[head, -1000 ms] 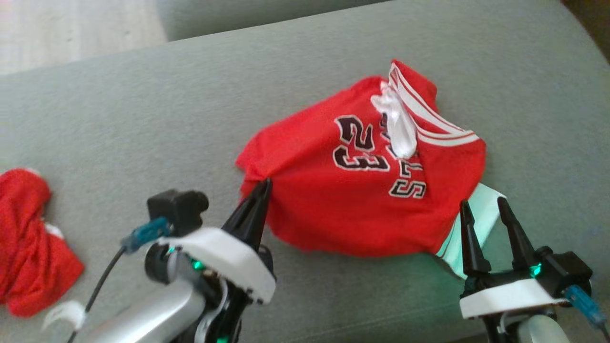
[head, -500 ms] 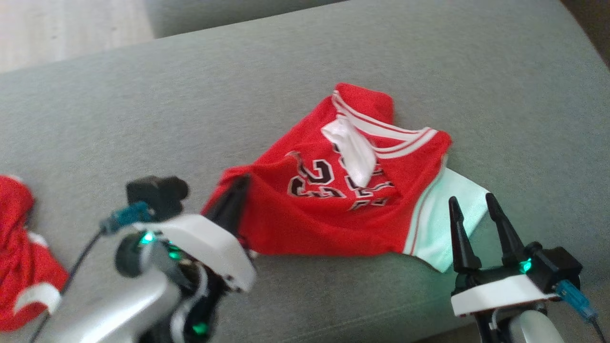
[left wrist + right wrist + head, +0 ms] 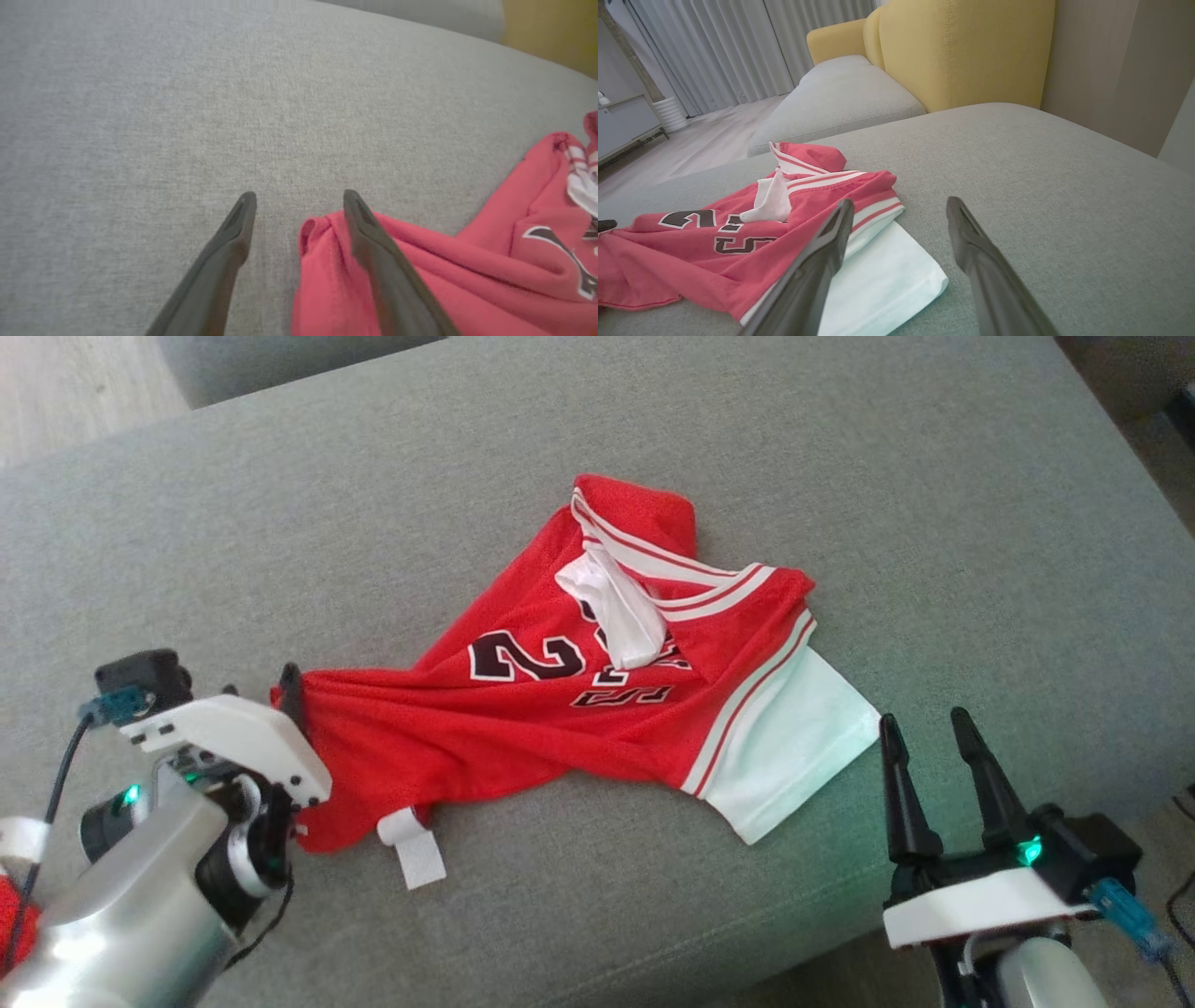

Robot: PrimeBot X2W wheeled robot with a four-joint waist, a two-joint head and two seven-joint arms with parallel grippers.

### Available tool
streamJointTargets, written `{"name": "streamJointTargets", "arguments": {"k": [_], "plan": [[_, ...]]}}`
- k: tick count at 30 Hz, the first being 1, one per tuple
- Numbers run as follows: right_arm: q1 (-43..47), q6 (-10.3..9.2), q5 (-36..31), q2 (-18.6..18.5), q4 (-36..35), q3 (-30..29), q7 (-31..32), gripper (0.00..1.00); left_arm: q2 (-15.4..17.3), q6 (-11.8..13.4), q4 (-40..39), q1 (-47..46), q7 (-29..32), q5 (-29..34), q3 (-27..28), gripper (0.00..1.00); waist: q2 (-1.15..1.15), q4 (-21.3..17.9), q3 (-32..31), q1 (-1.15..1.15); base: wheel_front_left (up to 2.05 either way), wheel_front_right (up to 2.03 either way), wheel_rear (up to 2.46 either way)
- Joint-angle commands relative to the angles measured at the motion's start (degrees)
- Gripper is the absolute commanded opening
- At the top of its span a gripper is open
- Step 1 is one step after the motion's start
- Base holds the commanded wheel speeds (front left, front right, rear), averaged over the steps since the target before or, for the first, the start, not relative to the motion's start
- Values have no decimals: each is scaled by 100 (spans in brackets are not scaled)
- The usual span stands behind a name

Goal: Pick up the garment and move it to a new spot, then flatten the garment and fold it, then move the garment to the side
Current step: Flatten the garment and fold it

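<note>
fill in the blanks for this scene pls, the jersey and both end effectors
1. The garment lying on the grey cushion is mostly ____ in colour.
2. The left end effector is ____, with the garment's corner between its fingers.
3. The right end effector stands open beside the garment's ____ panel.
4. In the right wrist view, the backrest beyond the cushion is ____.

Missing words: red; open; white; yellow

Drags the garment (image 3: 523, 728) out long toward the sofa's (image 3: 280, 523) left end, then lets go, spreading the left tool (image 3: 300, 196) from a tight pinch to wide apart. Bares more white sleeve (image 3: 794, 747) and a hem tag (image 3: 415, 854) now.
</note>
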Motion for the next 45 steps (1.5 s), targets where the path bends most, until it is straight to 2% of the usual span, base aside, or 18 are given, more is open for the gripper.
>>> {"name": "streamJointTargets", "arguments": {"k": [1,4,7,13,16,19,27,28,29,30,36,45], "plan": [[-223,-4,-7,-27,-155,117,-63,100,109,-96,26,-288,-179,72,274,100,0,42,-39,-1,0,0,0],[-139,-4,-52,-27,-167,9,-63,100,-7,-195,-7,-120,-396,101,343,100,0,165,-128,-1,0,0,0],[-53,-4,-109,-27,-191,-62,-63,100,-35,-159,-397,220,-539,249,401,100,0,327,-220,-1,0,0,0],[27,-4,-243,-27,-304,-131,-63,100,-38,307,-1585,1185,-609,863,668,100,0,617,-306,-1,0,0,0],[21,-4,-310,-27,-350,-138,-63,100,-48,398,-1894,1516,-597,994,587,100,0,733,-264,-1,0,0,0],[-8,-4,-342,-28,-352,-105,-63,100,1,384,-1855,1544,-456,1073,394,100,0,766,-225,-1,0,0,0],[-100,-4,-357,-28,-296,-17,-63,100,-250,84,-1101,1288,-135,898,279,100,0,629,-168,-1,0,0,0],[-93,-4,-355,-28,-288,-20,-63,100,-271,38,-1023,1290,-114,867,275,81,0,602,-175,-1,0,0,0],[-84,-4,-350,-28,-284,-27,-63,100,-282,-27,-959,1292,-84,851,247,19,0,582,-182,-1,0,0,0],[-71,-4,-346,-28,-282,-40,-63,100,-286,-99,-907,1287,-73,850,218,0,0,571,-191,-1,0,0,0],[12,-4,-351,-28,-256,-122,-63,100,-408,-349,-740,1277,-77,765,191,0,0,620,-283,-1,0,0,0],[-21,-4,-373,-27,-235,-105,-63,100,-620,-523,-575,1215,-75,836,6,0,0,766,-398,-1,0,0,0]]}}
